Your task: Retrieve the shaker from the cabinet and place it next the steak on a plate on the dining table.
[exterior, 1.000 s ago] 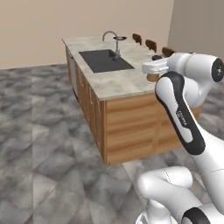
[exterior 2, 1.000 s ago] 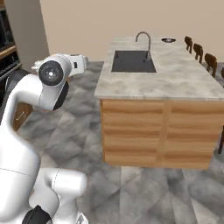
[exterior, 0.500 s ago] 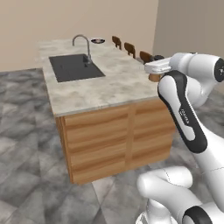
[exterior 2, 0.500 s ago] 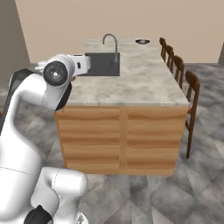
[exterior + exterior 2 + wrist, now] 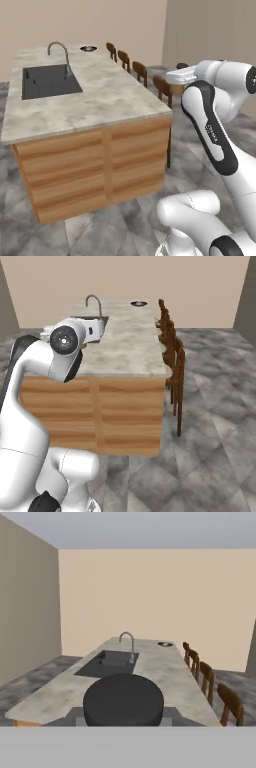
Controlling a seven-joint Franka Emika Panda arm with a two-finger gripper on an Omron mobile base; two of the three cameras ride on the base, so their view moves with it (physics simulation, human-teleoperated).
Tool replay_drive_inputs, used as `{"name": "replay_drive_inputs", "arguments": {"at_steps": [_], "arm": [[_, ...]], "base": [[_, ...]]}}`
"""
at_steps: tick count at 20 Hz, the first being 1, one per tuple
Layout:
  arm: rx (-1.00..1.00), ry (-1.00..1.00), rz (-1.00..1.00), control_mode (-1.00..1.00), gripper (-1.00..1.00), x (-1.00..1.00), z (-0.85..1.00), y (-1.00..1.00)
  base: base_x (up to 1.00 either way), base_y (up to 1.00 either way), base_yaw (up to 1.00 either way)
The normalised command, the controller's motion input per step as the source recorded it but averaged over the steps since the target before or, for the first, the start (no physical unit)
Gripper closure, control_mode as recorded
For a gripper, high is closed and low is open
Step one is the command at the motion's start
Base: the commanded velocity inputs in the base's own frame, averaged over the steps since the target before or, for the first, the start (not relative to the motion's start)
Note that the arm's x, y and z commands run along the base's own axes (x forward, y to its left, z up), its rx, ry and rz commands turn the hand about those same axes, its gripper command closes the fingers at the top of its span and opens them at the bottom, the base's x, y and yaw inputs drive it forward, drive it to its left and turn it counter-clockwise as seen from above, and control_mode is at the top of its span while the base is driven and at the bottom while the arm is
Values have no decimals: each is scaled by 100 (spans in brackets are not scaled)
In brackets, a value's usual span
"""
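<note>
The shaker's dark round cap [image 5: 123, 704] sits low in the middle of the hand view, and my gripper [image 5: 123, 713] is shut on the shaker. The hand [image 5: 172, 77] is held high, beside the near right corner of the dining table [image 5: 110, 95], and it also appears in the right base view [image 5: 97, 331]. The table's marbled top [image 5: 165, 672] stretches away ahead of the hand. The dark-rimmed plate [image 5: 88, 48] [image 5: 138, 303] [image 5: 165, 644] lies at the far end. The steak is too small to make out. The cabinet is out of view.
A black sink [image 5: 47, 80] with a curved tap [image 5: 59, 47] is set into the table's left half. Wooden chairs [image 5: 142, 72] [image 5: 172, 351] line its right side. Grey stone floor [image 5: 215, 421] lies open to the right of the chairs.
The whole picture has shifted as the base drove round the island's near end to the right. The gripper stays shut on the shaker.
</note>
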Motion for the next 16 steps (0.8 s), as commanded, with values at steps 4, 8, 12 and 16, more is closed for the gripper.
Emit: {"name": "replay_drive_inputs", "arguments": {"at_steps": [4,8,12,16], "arm": [[0,0,0,100,100,0,0,0],[0,0,0,100,100,0,0,0],[0,0,0,100,100,0,0,0],[0,0,0,100,100,0,0,0]], "base": [[1,-100,-1],[1,-100,-5],[6,-100,-6],[19,-100,-9]]}}
